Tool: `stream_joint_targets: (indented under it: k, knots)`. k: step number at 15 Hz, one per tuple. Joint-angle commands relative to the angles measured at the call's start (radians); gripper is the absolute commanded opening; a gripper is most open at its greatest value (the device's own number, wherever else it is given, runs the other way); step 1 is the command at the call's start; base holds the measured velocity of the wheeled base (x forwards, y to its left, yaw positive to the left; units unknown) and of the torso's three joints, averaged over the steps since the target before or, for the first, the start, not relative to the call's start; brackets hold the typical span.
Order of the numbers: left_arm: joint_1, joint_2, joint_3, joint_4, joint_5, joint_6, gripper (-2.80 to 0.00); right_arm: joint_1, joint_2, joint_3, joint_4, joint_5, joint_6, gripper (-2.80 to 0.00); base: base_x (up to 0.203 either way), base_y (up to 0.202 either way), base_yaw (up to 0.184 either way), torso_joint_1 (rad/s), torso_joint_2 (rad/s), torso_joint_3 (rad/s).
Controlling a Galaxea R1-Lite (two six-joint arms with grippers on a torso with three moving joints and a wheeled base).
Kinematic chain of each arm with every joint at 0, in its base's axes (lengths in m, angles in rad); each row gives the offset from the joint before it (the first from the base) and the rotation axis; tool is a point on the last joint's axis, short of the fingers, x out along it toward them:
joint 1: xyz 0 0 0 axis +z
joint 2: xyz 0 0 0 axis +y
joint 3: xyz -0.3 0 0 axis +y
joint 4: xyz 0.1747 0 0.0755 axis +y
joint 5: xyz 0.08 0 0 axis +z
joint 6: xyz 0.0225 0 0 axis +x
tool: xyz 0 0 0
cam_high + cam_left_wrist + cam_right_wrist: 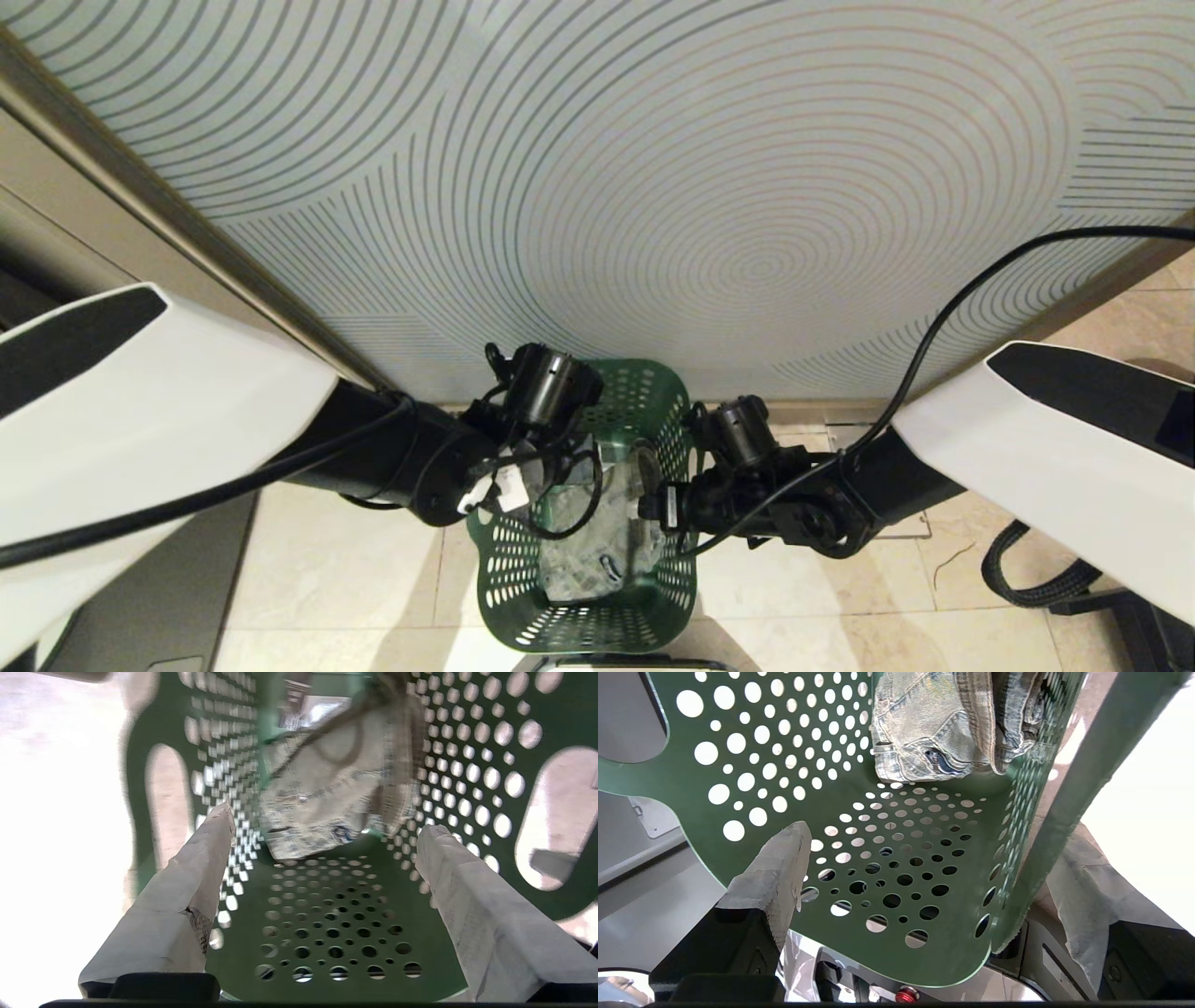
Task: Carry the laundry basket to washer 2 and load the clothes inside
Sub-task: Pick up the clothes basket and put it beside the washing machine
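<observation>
The green perforated plastic laundry basket (644,588) stands on the pale marble-tiled floor (345,560), directly in front of the robot and just short of a large wall panel (653,168) printed with fine concentric curved lines. Inside the basket lies a crumpled piece of faded light-blue denim clothing (588,551), pushed toward one end, and the basket's holed near end wall shows bare in both wrist views.

The left tool (322,840) hangs over the basket's open mouth, its two pale padded fingers (196,858) spread wide with nothing between them; the denim lies beyond their tips, untouched. Each long wall of the basket has an oval handle cut-out, one to either side of this tool.

The right tool (924,858) sits at the basket's opposite long side, its fingers also spread wide and straddling the rim: one finger (775,868) inside the wall, the other outside behind the basket's edge. It grips nothing.

Open floor lies on both sides of the basket. Beyond it the panel's base closes the way forward. A black ribbed cable (1027,569) coils on the floor to the basket's right.
</observation>
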Motion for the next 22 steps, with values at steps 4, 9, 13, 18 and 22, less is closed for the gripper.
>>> stream_joint_targets:
  k: [4, 9, 13, 18, 22]
  knots:
    - [0.086, 0.025, -0.107, 0.092, 0.024, -0.008, 0.00, 0.002, 0.002, 0.004, -0.002, -0.003, 0.001, 0.00, 0.000, 0.000, 0.000, 0.000, 0.00, 0.000]
    - [0.186, 0.063, -0.141, 0.086, 0.012, 0.001, 0.00, 0.001, 0.000, 0.006, -0.002, -0.003, 0.001, 0.00, 0.000, 0.000, 0.000, 0.000, 0.00, 0.000]
    - [0.227, 0.066, -0.127, 0.086, 0.001, 0.005, 0.00, 0.000, 0.000, 0.014, -0.002, -0.003, 0.001, 0.00, 0.000, 0.000, 0.000, 0.000, 0.00, 0.000]
    - [0.313, 0.015, -0.067, 0.034, -0.094, 0.114, 0.00, 0.002, 0.000, 0.018, -0.003, -0.003, 0.001, 0.00, 0.000, 0.000, 0.000, 0.000, 0.00, 0.000]
    - [0.351, -0.044, 0.038, 0.021, -0.121, 0.146, 0.00, 0.002, 0.000, 0.018, -0.002, -0.003, -0.016, 0.00, 0.000, 0.000, 0.000, 0.000, 0.00, 0.000]
